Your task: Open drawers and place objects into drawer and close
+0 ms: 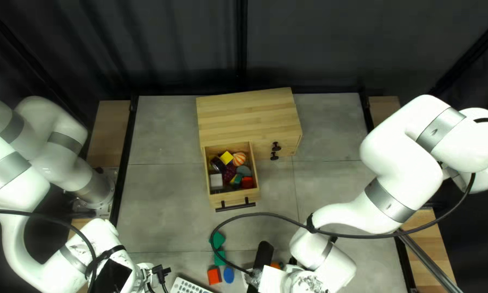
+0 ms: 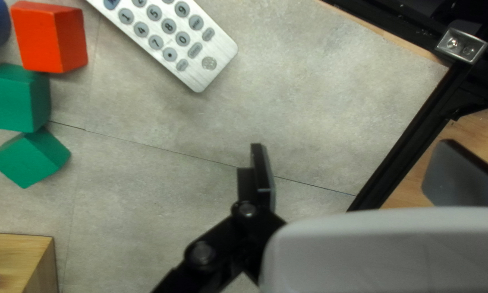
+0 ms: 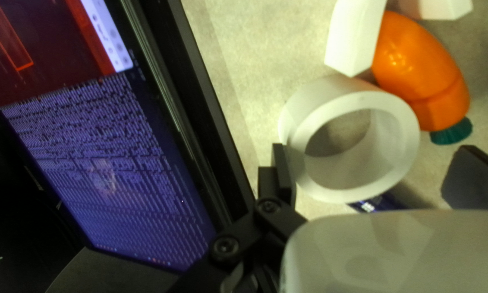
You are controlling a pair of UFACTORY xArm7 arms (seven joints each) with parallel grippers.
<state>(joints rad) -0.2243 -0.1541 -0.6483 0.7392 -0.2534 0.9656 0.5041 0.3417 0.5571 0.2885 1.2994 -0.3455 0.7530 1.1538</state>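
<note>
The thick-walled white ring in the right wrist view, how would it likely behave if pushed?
The ring would probably slide, as it seems to stand on one open end. Tipped over, its round outer wall could let it roll. Its hollow middle suggests modest weight.

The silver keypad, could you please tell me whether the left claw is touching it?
Apart. The left wrist view shows the surface of the table between the keypad and the open left claw.

Grey table bears cabinet; blocks; remote; white ring.
</note>
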